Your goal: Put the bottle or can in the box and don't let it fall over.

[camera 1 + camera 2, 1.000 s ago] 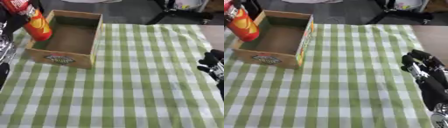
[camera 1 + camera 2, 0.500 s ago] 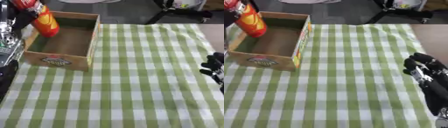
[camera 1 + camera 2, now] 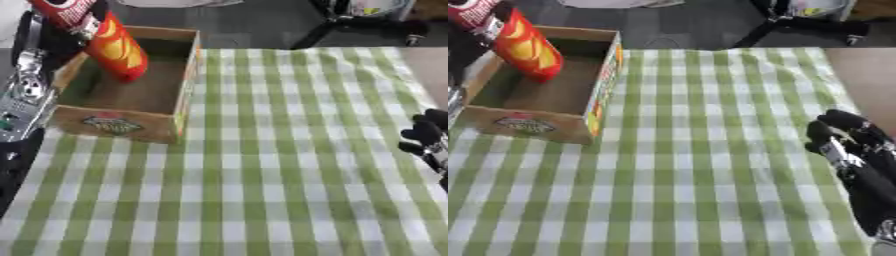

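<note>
A tall red, orange and yellow can [image 3: 118,50] leans with its top to the upper left and its lower end down inside the open wooden box [image 3: 114,125], near the box's middle. My left hand [image 3: 54,45] comes in from the upper left corner and is curled round the can's upper part; much of it is hidden behind the can. I cannot tell whether the can's base touches the box floor. My right hand [image 3: 846,145] hovers above the right edge of the table, fingers relaxed, holding nothing.
A green and white checked cloth [image 3: 280,165] covers the table. My silver left forearm [image 3: 22,95] runs along the box's left side. Dark legs of a stand [image 3: 350,20] show beyond the far edge. A bare brown surface [image 3: 868,75] lies right of the cloth.
My left hand has carried the can rightward from over the box's left wall to inside the box. The camera has shifted a little. The right hand has stayed put.
</note>
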